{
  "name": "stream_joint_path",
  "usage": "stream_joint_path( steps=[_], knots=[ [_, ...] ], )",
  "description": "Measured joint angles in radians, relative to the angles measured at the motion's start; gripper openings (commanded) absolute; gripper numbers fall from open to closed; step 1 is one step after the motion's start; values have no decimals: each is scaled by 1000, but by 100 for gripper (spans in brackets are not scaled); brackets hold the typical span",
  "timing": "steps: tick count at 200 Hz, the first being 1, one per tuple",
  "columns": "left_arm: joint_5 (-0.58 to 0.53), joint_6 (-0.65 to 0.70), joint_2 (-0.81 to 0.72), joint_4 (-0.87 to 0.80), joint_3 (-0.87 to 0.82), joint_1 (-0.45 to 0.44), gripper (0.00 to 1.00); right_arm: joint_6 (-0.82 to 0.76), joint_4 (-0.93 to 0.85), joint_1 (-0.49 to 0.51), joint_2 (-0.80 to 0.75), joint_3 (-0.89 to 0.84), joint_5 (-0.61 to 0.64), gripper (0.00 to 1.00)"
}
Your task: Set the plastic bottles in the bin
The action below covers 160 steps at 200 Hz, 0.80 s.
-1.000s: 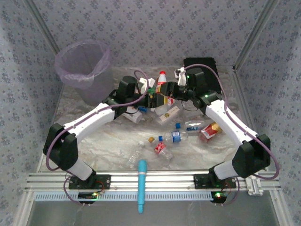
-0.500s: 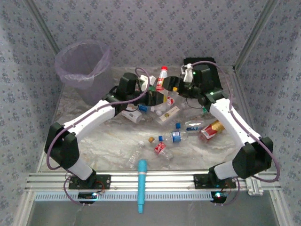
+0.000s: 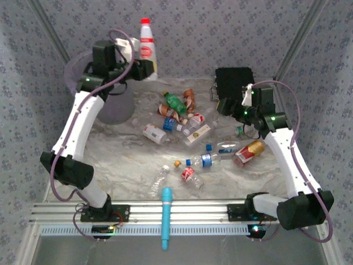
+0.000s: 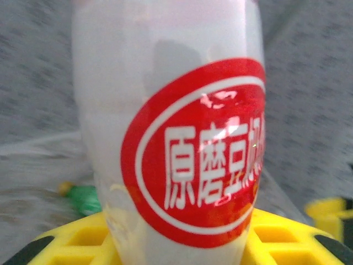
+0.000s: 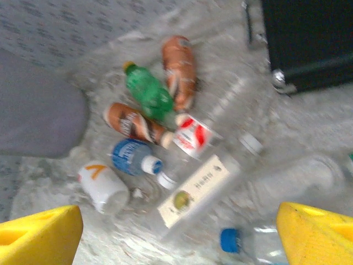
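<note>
Bottom centre of the top view: a light-blue tool (image 3: 166,215) lies across the rail. Mid-frame, plastic bottles (image 3: 185,118) lie scattered on the table. Centre right, the right gripper (image 3: 223,105) has its fingers spread wide, near a black case (image 3: 234,81). Upper left, the left gripper (image 3: 142,70) pinches a white bottle (image 3: 146,47) upright beside the lavender-lined bin (image 3: 113,110).

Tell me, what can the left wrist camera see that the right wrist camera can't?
Left wrist: a white bottle with a red label, very close, held in the left claw. Right wrist: lying bottles, brown, blue-labelled and clear, on the table by a black case. Both: a green bottle, and yellow fingers at the bottom.
</note>
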Motion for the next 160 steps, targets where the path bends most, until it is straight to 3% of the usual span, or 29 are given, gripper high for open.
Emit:
stream_joint_path(
  steps=[82,160],
  knots=[
    [-257,72,178,-72,101,269,19,-38,-84,-60,-52,-108,52,92],
    [-376,131,358,-197,228,311,19,-61,-110,-115,-88,-180,75,92]
  ],
)
